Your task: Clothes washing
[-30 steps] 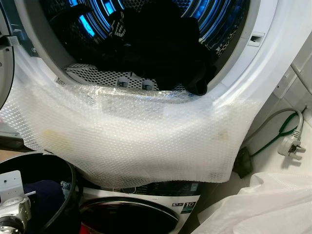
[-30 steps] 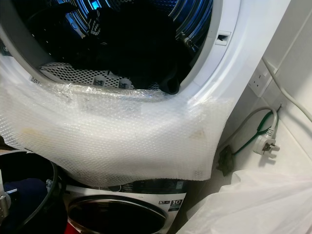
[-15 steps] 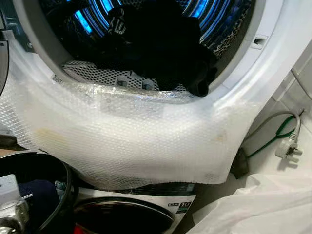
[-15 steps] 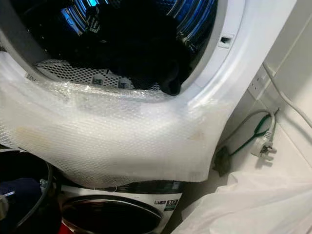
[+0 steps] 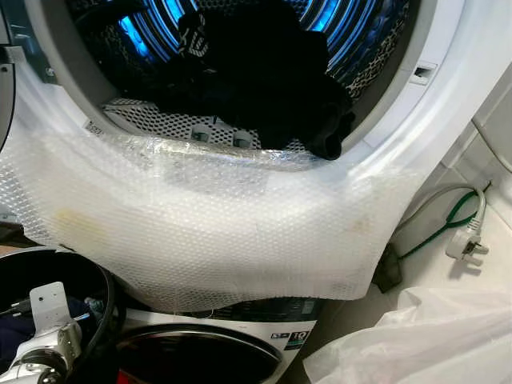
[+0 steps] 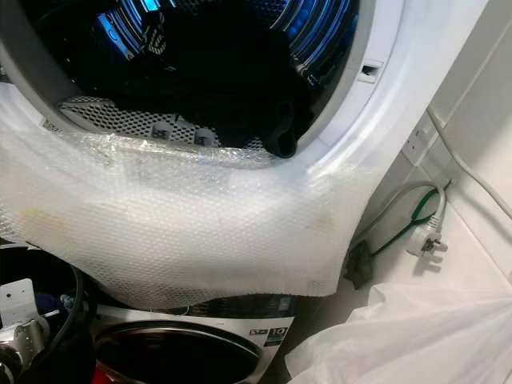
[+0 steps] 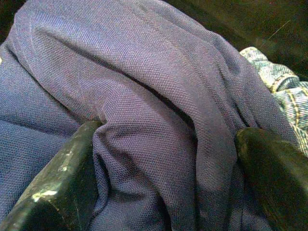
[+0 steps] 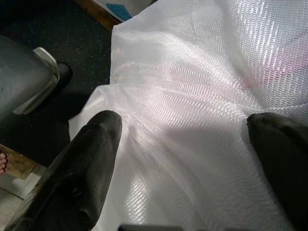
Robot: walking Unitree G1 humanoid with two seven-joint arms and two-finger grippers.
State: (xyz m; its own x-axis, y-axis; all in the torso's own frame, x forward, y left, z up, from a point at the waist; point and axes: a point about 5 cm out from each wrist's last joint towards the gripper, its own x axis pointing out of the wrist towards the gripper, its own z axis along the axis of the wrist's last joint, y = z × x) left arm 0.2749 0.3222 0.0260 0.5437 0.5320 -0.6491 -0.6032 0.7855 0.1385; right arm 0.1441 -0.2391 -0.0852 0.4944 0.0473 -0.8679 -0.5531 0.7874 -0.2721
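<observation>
Reaching down into the black basket (image 5: 102,308), my left gripper (image 7: 163,159) has its fingers apart around a fold of navy cloth (image 7: 144,86), with denim (image 7: 284,91) just beside it. My right gripper (image 8: 183,159) hangs with fingers spread over white mesh fabric (image 8: 202,96). Farther off, dark clothes (image 5: 264,80) lie inside the open drum (image 5: 336,32), above the bubble wrap (image 5: 224,232) draped over its rim.

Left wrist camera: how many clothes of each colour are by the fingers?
Navy blue clothes: 1
Light blue denim clothes: 1
Total: 2
</observation>
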